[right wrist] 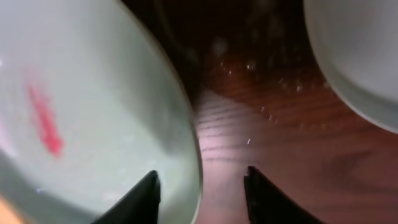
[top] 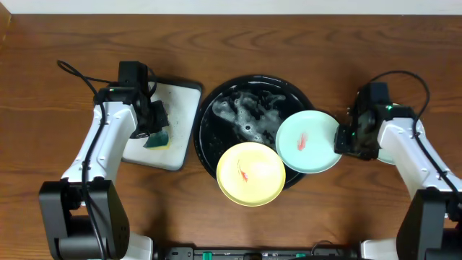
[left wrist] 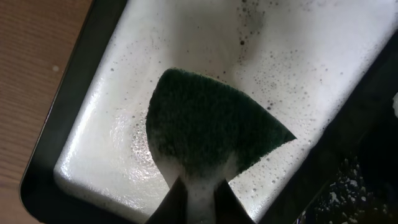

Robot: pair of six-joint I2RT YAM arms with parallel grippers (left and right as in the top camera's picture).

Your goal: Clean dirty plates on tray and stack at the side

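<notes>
Straddling the smeared mint plate (right wrist: pixel 93 124), right claw (right wrist: pixel 200 182) gapes.

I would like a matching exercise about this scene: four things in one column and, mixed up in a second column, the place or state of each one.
Things:
1. yellow plate
2. mint-green plate with the red smear
3. sponge
4. black tray

Places or states:
a. pinched in the shut left gripper over the white tray
b. foamy, in the middle of the table
c. the open right gripper straddles its rim
d. overhangs the black tray's rim, with no gripper at it

Pairs: 1-d, 2-c, 3-a, 4-b.
</notes>
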